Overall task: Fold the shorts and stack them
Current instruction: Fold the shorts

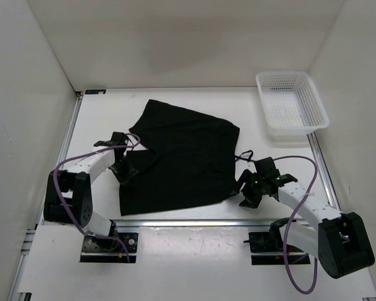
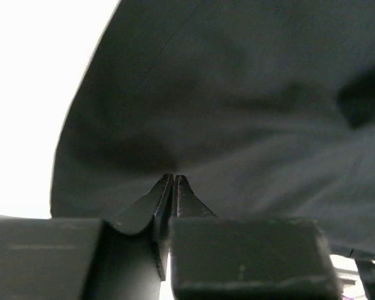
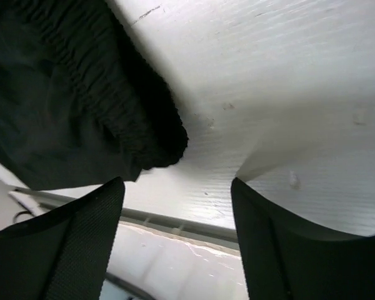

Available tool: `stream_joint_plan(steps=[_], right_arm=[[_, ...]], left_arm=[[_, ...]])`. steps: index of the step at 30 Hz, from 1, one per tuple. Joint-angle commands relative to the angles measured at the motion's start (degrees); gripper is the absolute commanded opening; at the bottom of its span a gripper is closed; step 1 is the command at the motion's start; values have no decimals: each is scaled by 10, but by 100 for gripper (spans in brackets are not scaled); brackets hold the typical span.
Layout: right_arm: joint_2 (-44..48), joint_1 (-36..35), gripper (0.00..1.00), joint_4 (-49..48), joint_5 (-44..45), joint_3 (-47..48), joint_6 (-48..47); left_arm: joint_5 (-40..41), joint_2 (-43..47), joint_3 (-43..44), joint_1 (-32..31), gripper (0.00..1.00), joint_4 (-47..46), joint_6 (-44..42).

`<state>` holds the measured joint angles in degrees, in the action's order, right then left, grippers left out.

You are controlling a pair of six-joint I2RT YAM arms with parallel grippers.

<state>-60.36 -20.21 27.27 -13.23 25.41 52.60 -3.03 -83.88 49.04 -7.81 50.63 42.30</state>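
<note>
I am working in what looks like a robotics lab test cell. Plain white panel walls (image 1: 194, 44) box in a white table (image 1: 250, 119) edged with aluminium rail (image 1: 194, 223). A white-and-black left robot arm (image 1: 91, 166) and its right twin (image 1: 301, 202), trailing purple cables (image 1: 297, 276), are bolted to black base plates (image 1: 106, 248).

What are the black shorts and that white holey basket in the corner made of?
Black shorts: soft matte cloth, seemingly; they lie limp and creased, with a gathered elastic-looking waistband. White mesh basket: probably rigid moulded plastic, faintly glossy, with regular grid holes.
</note>
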Motion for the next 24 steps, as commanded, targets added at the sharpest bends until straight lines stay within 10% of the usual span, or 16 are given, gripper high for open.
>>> stream_joint_plan(steps=[1, 14, 20, 24], right_arm=[[-17, 3, 72, -99, -48, -5, 57], [-123, 14, 38, -168, 28, -4, 71], [-145, 19, 1, -163, 65, 32, 71], [-158, 25, 0, -136, 81, 73, 48]], left_arm=[[6, -26, 8, -6, 16, -57, 24], [24, -215, 176, -6, 12, -70, -20], [12, -277, 266, -6, 12, -41, -40], [39, -254, 302, -6, 37, 2, -51]])
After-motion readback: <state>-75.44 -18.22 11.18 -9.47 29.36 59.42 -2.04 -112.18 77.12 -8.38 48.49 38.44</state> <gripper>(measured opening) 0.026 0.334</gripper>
